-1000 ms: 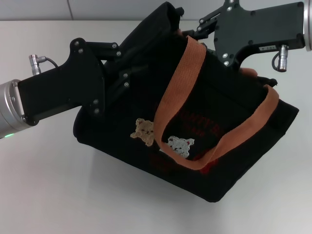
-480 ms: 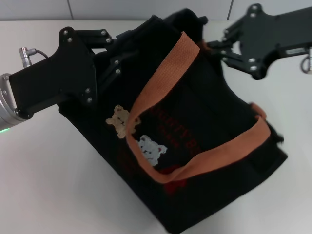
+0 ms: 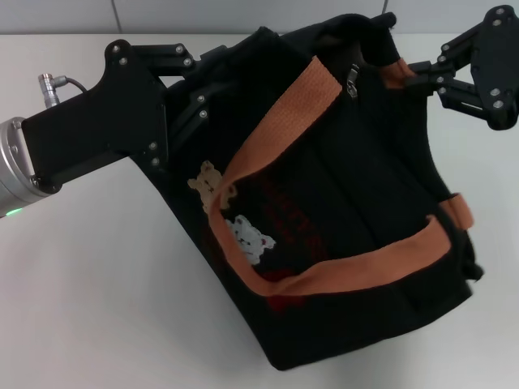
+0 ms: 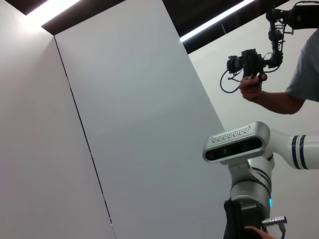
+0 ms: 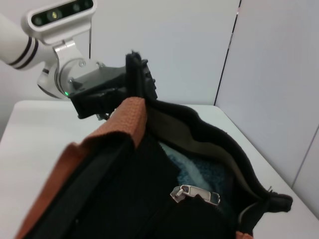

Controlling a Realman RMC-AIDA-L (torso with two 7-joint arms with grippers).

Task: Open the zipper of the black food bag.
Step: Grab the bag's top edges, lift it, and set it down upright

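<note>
The black food bag point(image 3: 340, 243) hangs tilted between both arms above the white table point(image 3: 81, 308), its bear patches point(image 3: 243, 231) facing me. My left gripper point(image 3: 203, 93) is shut on the bag's upper left corner. My right gripper point(image 3: 415, 78) is pinched on the orange tab at the bag's other top end. The zipper's silver pull point(image 3: 353, 81) hangs near the top edge, a little left of the right gripper. In the right wrist view the bag point(image 5: 119, 199) gapes open, showing greyish lining point(image 5: 199, 167), the pull point(image 5: 195, 194) and the left gripper point(image 5: 137, 82) at the far end.
An orange-brown handle point(image 3: 268, 154) loops across the bag's front. The left wrist view shows a white wall point(image 4: 124, 124), my right arm with its wrist camera and a person's hand point(image 4: 251, 87) holding a camera rig. The table's far edge meets a wall point(image 3: 203, 12).
My right gripper has moved right and slightly down along the bag's top. The bag has swung and tilted more, and its top now gapes. The left gripper has barely shifted.
</note>
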